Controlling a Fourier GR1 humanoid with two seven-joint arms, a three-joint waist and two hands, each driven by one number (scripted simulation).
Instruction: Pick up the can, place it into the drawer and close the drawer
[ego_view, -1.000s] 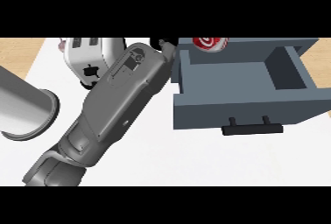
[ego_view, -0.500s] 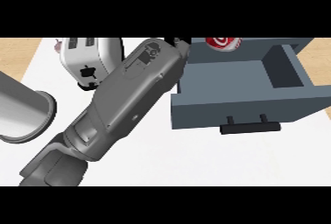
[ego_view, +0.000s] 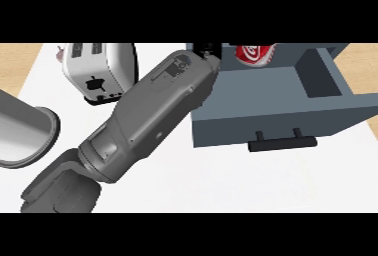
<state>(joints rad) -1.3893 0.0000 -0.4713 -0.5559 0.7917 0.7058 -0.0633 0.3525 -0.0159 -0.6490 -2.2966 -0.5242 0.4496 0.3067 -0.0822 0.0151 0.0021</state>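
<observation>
Left hand (ego_view: 209, 48) was up at the top centre of the frame, only a sliver of black showing past the end of its long grey forearm (ego_view: 151, 115), and from where I stood I couldn't tell whether it was gripping or spread. Just right of it sat the can (ego_view: 255, 53), red with white lettering, glossy and round, cut off by the upper edge, over the back of the open drawer (ego_view: 325, 80). Resting on the drawer floor or held above it? Couldn't say.

I'd call this the placing step. If the can was down, the next move called for drawing the hand clear of the box, then pushing the front panel in by the handle (ego_view: 283, 144).

That drawer was a boxy, matt blue-grey tray with thick straight walls; its handle was a flat black bar on two short posts. At upper left stood a toaster (ego_view: 100, 70), smooth pale casing, rounded corners. The counter (ego_view: 244, 185) was plain white.
</observation>
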